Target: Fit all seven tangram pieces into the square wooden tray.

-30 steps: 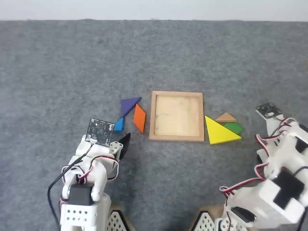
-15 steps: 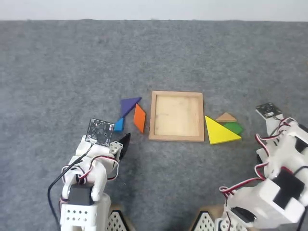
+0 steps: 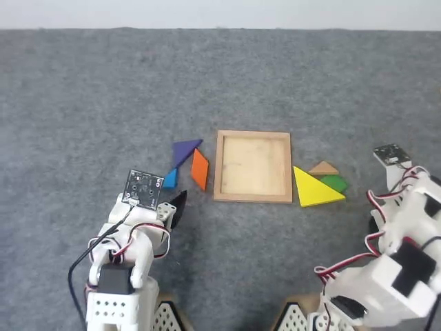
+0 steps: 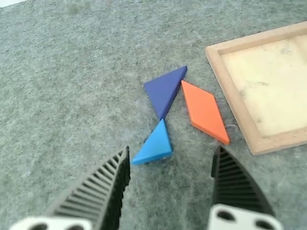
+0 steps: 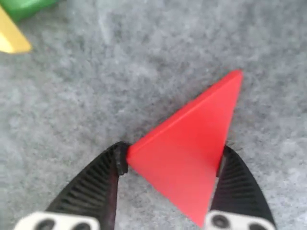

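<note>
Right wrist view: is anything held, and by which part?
The right gripper pinches the red triangle, one finger at a corner, the other on the opposite edge. Left gripper holds nothing.

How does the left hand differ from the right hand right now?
Grip: the left hand is open and empty; the right hand is shut on the red triangle.
Place: the left hand is by the light blue triangle, left of the tray; the right hand is out to the tray's right.
Shared: both are black and ribbed.
</note>
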Available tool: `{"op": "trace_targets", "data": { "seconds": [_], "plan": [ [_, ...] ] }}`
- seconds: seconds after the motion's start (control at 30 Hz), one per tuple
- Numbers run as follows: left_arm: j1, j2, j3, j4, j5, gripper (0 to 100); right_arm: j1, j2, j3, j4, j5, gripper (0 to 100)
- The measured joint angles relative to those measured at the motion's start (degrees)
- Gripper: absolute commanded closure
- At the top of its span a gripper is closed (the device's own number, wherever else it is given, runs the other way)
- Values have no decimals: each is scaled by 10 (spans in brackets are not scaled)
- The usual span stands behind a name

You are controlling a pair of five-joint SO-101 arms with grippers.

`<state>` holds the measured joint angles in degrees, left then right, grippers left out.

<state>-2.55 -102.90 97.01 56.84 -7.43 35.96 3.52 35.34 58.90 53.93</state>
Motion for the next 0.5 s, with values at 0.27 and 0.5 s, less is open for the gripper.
{"op": "trace_targets", "data": {
  "seconds": [0.27, 0.5],
  "plan": [
    [0, 0, 0, 0, 0, 732, -50, 8, -66, 95, -60, 845],
    [0, 0, 0, 0, 0, 732, -138, 7, -101, 117, -129, 845]
  ]
}}
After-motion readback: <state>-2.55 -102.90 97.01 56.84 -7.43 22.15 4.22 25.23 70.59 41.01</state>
